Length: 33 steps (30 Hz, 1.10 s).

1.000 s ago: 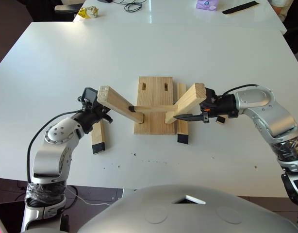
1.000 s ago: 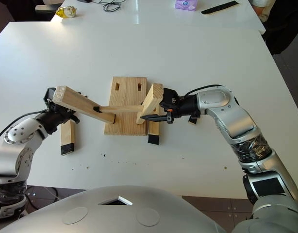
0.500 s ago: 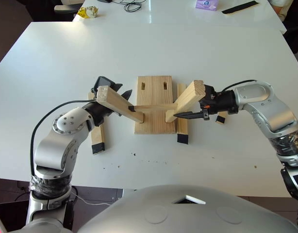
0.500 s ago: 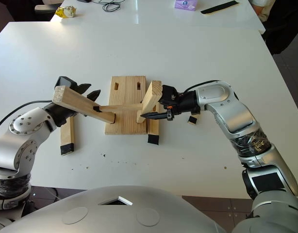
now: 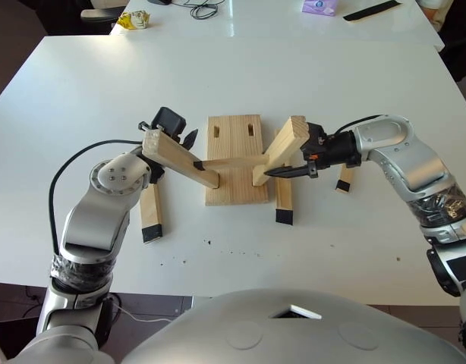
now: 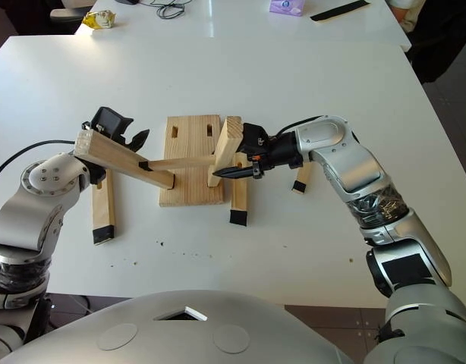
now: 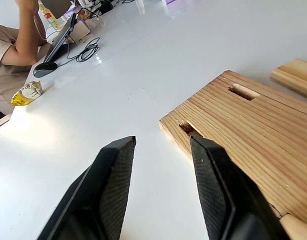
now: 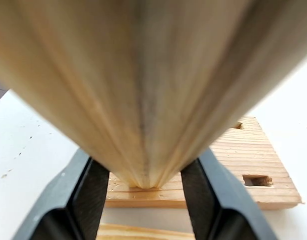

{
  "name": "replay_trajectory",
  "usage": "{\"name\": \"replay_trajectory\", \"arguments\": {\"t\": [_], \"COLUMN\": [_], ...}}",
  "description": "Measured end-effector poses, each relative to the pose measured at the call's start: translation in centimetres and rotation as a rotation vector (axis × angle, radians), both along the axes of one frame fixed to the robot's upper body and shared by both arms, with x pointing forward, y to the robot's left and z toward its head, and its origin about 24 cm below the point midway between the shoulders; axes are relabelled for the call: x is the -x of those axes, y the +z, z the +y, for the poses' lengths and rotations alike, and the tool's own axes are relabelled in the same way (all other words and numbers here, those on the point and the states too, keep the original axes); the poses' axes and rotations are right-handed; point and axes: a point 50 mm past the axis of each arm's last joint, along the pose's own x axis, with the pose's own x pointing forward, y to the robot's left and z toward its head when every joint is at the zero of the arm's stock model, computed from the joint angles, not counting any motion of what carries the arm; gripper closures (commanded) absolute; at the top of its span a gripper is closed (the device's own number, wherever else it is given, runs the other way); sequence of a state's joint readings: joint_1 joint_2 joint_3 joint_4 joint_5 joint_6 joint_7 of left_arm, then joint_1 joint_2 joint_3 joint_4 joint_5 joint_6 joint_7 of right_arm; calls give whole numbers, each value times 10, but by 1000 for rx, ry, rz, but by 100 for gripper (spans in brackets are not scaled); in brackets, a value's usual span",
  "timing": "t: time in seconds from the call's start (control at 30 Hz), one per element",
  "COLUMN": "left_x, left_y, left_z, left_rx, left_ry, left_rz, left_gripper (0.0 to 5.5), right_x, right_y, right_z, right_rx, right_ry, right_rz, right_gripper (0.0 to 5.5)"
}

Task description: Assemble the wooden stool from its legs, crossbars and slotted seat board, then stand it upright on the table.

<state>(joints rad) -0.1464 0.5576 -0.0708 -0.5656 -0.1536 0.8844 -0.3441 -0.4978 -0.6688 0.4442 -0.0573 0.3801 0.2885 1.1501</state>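
Fingers (image 8: pixel 91 197) of the right gripper (image 5: pixel 272 170) clamp one leg (image 5: pixel 284 144), joined by a crossbar (image 5: pixel 229 161) to the other leg (image 5: pixel 176 158), both tilted over the seat board (image 5: pixel 234 191) flat on the table (image 5: pixel 332 83); left gripper (image 7: pixel 163 142) fingers part open, holding nothing, behind that other leg; loose legs (image 5: pixel 151 216) flank the board.

Seat board (image 5: pixel 234 189) flat at mid-counter (image 5: pixel 294 83); over it left leg (image 5: pixel 180 158) and right leg (image 5: pixel 278 149), joined by crossbar (image 5: pixel 229 162); right pincer (image 5: pixel 282 163) around right leg; left pincer (image 5: pixel 186 139) behind left leg, apart; loose leg (image 5: pixel 150 214) left of board; second loose leg (image 5: pixel 283 199) just right; short bar (image 5: pixel 344 180) farther right.
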Motion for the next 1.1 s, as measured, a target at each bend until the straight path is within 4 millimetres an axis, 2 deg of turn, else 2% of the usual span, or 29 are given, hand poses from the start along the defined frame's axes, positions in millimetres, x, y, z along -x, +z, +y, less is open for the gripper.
{"name": "replay_trajectory", "arguments": {"t": [0.33, 0.67, 0.7, 0.77, 0.9, 0.97, 1.1], "left_x": [-22, -26, -26, -26, -24, -24, -24], "left_y": [-14, -19, -19, -23, -28, -29, -29], "left_z": [3, 4, 4, 5, 5, 4, 3], "left_rx": [63, 87, 90, 92, 96, 100, 107], "left_ry": [1, -12, -11, -4, -3, -9, -20], "left_rz": [-28, -58, -59, -43, -21, -19, -15], "left_gripper": [347, 347, 347, 347, 347, 347, 347], "right_x": [3, 10, 12, 12, 10, 8, 3], "right_y": [-6, -7, -8, -9, -40, -42, -39], "right_z": [-2, -3, -3, -6, -30, -31, -31], "right_rx": [-22, -49, -52, -53, 101, 100, 80], "right_ry": [-106, -174, -182, -215, -399, -429, -457], "right_rz": [-28, -50, -55, -64, -14, -22, -35], "right_gripper": [346, 346, 310, 284, 226, 208, 208]}}
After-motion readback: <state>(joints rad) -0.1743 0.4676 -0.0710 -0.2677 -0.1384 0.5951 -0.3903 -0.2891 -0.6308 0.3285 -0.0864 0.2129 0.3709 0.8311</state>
